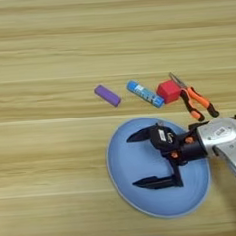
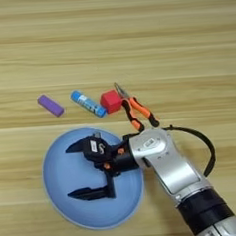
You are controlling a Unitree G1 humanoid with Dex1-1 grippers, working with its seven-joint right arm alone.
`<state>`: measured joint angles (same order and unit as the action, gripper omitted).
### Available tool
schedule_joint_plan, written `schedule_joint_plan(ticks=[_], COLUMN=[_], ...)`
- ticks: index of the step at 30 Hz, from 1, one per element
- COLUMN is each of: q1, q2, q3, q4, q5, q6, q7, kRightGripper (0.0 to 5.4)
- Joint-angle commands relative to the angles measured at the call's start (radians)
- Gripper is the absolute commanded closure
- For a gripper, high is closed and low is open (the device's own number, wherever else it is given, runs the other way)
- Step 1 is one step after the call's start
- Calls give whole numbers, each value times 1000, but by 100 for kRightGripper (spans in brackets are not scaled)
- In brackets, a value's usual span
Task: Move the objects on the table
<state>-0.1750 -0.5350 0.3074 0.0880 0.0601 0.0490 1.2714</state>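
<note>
1. Right eye view: right gripper [image 2: 76,170] over light-blue plate [image 2: 61,209], fingers [image 2: 88,194] spread wide, empty.
2. Purple block [image 2: 50,105], blue tube [image 2: 88,103] lie on bench [image 2: 134,39] beyond plate, apart.

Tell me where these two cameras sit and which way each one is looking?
Left eye view: on the robot's head, looking down at the table; the right hand, open above the plate, and a bit of silver forearm show.
Right eye view: beside it on the head, also looking down, reaching further right; the whole forearm shows.
Shared: the purple block, blue tube, red cube and orange-handled pliers behind the plate.
</note>
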Motion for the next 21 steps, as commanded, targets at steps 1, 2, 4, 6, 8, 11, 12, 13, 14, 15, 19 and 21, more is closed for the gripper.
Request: schedule_joint_plan(ticks=[1, 2, 4, 6, 8, 11, 12, 13, 14, 15, 19, 21], q1=[-75, -79, -85, -92, -96, -107, -110, -114, -117, -120, -134, -146], q2=[-4, -2, 4, 11, 20, 31, 34, 36, 38, 40, 52, 63], q3=[-8, -6, -3, 2, 9, 22, 26, 32, 37, 43, 62, 70], q4=[-3, 3, 13, 23, 26, 42, 47, 52, 58, 64, 93, 114], q5=[-30, -33, -43, -54, -63, -80, -82, -89, -95, -99, -104, -112], q6=[-27, -28, -30, -34, -34, -39, -38, -36, -35, -34, -22, -20], q7=[-58, -61, -70, -77, -82, -95, -97, -101, -104, -106, -107, -115], kRightGripper=[3, 3, 3, 3, 3, 3, 3, 3, 3, 3, 3, 3])
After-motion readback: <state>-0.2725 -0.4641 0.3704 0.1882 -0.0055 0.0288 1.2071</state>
